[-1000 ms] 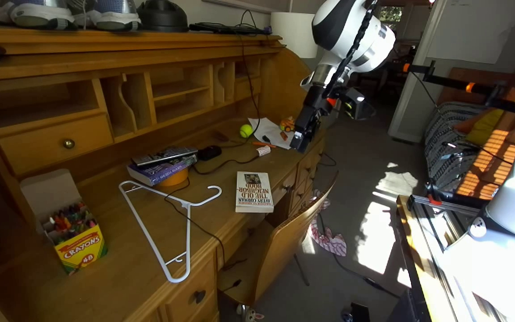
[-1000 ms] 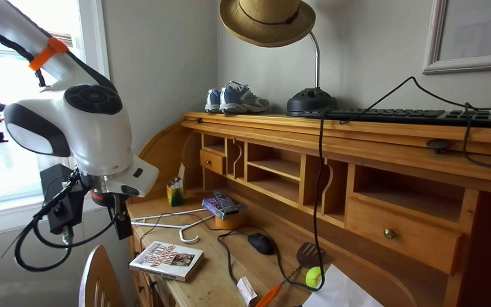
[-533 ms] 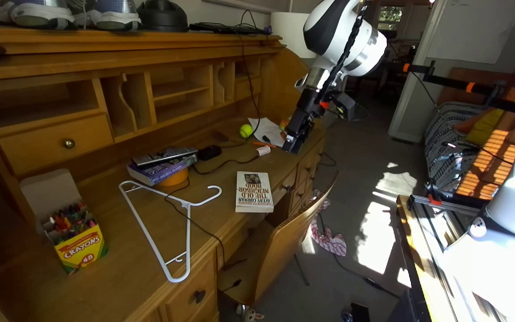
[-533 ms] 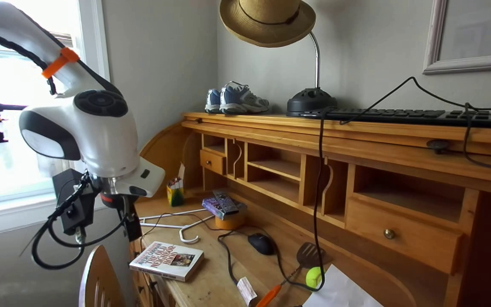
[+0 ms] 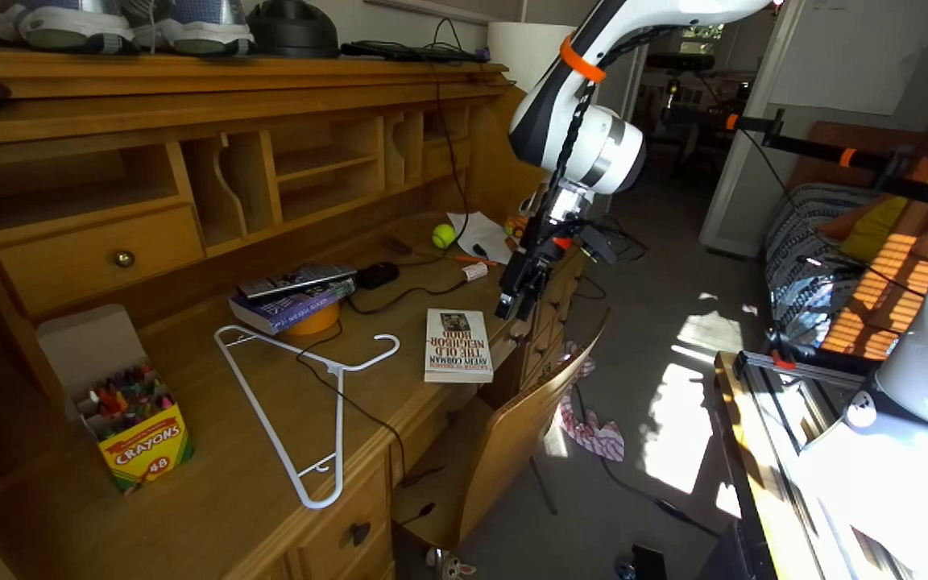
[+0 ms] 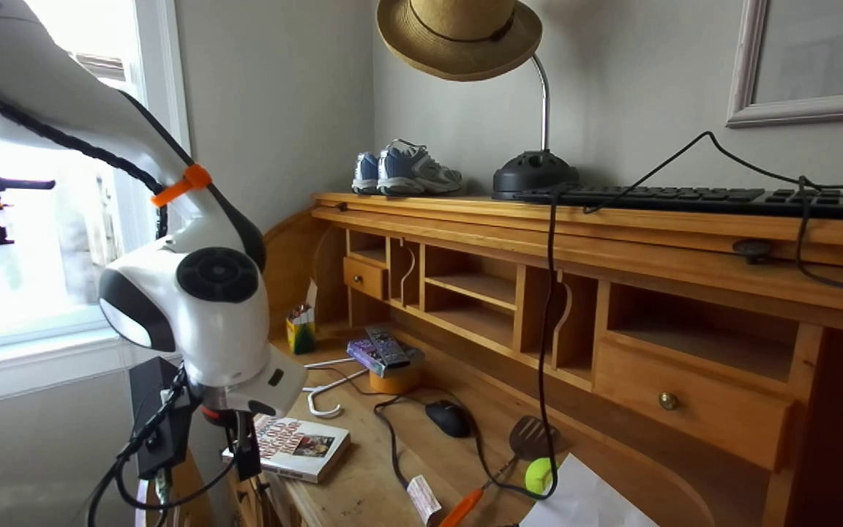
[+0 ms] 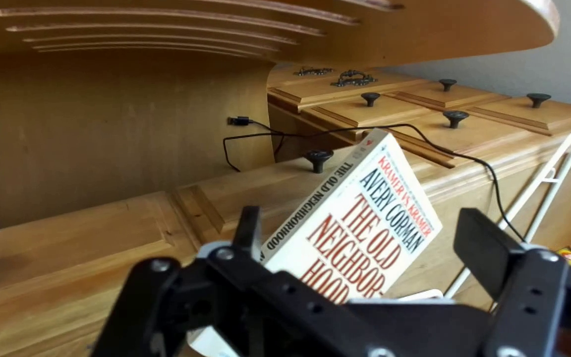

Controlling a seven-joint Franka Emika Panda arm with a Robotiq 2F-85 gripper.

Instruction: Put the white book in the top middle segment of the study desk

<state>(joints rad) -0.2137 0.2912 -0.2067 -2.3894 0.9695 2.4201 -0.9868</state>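
The white book (image 5: 457, 348) lies flat near the front edge of the study desk (image 5: 214, 507). It also shows in an exterior view (image 6: 319, 454), partly hidden behind the gripper. The top middle segment (image 5: 329, 147) is the upper shelf of the central compartment; it holds nothing and shows in an exterior view (image 6: 474, 265). My gripper (image 5: 514, 308) points down beside the book, at the desk's front edge, apart from it. In the wrist view my gripper (image 7: 368, 238) is open and empty, with the book (image 7: 350, 248) seen between and beyond the fingers.
A wooden chair (image 5: 512, 435) stands at the desk front, its back close in the wrist view (image 7: 166, 29). A white hanger (image 5: 341, 435), crayon box (image 5: 142, 443), purple book stack (image 5: 295, 302), mouse (image 6: 448, 418) and spatula (image 6: 531, 439) lie on the desk. A black cable (image 6: 549, 315) hangs before the hutch.
My arm has moved down and closer to the white book, leftward in an exterior view. The book and other desk objects have not moved.
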